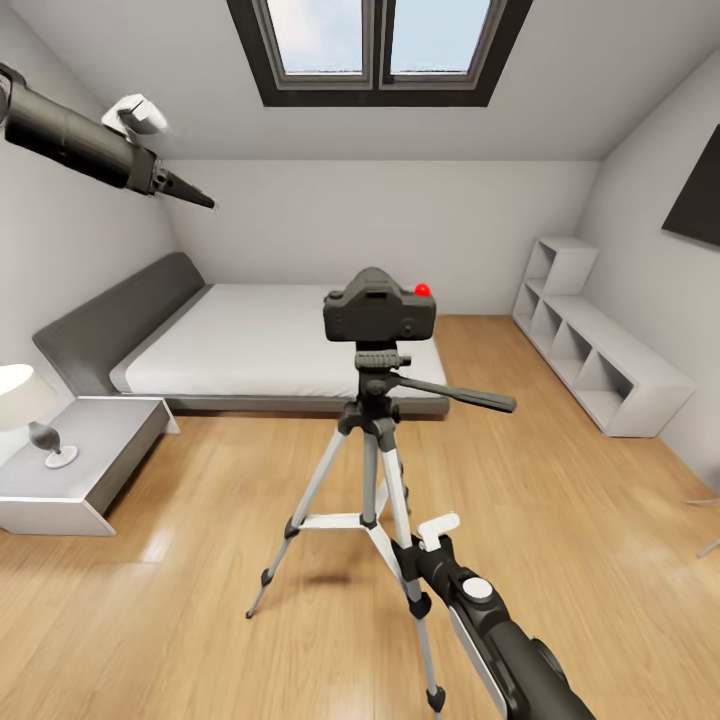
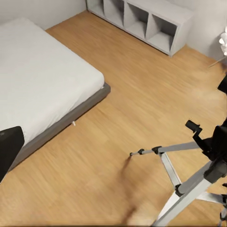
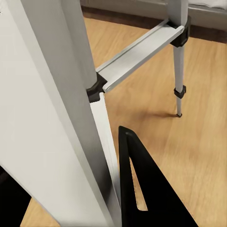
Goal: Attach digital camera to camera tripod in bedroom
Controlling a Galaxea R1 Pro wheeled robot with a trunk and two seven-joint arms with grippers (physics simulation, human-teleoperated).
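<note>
Right tool (image 1: 437, 533), grip unclear, beside upright camera tripod (image 1: 372, 470); digital camera (image 1: 379, 306) mounted, level.

Tripod legs (image 1: 316, 480): smooth silver metal
Camera (image 1: 379, 306): matt black plastic
Floor (image 1: 560, 520): glossy light wood

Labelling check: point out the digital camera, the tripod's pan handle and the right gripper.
digital camera (image 1: 378, 310): head view, middle of its black body.
pan handle (image 1: 462, 395): head view, mid-length of the black bar.
right gripper (image 1: 432, 535): head view, beside its white tab.

Light wood floor (image 1: 560, 520) under tripod (image 1: 372, 470), bed (image 1: 270, 345), shelf (image 1: 595, 350), nightstand (image 1: 85, 465).
</note>
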